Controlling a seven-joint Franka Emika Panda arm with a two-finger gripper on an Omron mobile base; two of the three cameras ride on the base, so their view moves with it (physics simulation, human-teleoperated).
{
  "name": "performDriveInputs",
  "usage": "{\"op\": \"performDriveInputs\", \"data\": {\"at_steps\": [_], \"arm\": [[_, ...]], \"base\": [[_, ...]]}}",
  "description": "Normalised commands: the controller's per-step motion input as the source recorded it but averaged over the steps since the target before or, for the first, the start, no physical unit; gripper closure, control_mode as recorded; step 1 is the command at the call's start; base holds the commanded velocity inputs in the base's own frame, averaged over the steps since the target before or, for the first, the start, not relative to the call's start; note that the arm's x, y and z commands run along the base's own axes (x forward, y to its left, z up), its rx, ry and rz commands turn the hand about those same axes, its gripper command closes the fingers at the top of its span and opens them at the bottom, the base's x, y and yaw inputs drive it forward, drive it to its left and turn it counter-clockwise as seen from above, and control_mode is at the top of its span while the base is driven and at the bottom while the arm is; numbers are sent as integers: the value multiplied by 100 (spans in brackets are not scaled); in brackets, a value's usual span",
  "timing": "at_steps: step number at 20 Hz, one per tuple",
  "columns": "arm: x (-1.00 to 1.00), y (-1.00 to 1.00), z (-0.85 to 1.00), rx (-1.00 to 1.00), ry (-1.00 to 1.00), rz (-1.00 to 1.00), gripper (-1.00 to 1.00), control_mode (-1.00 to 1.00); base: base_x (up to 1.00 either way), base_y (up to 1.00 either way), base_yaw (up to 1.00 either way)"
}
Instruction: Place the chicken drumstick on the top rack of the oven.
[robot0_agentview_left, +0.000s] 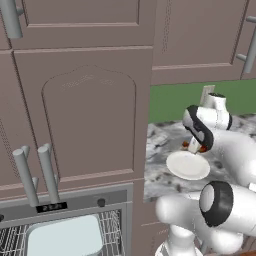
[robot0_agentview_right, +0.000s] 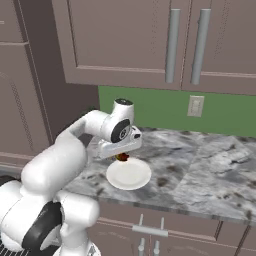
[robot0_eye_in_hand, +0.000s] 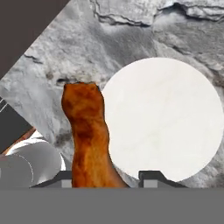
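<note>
Oven (robot0_agentview_left: 65, 220) rack (robot0_agentview_left: 112, 222) appears in left base view.

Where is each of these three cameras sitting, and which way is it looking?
Left base view: behind the arm to its left, looking forward and down at cabinets, the oven and counter; white arm at lower right.
Right base view: behind to its right, looking at the counter and white plate; arm at lower left.
Hand view: on the hand, looking along the gripper holding the chicken drumstick above the counter beside the plate.
Shared: the plate and drumstick appear in all three.
</note>
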Motion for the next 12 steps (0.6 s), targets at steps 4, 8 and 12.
{"op": "performDriveInputs", "data": {"at_steps": [4,8,12], "arm": [[-99,71,93,-6,-3,-6,100,-100],[-94,77,87,-1,-8,-10,100,-100],[-97,70,81,0,-13,-11,100,-100]], "base": [[0,0,0],[0,0,0],[0,0,0]]}}
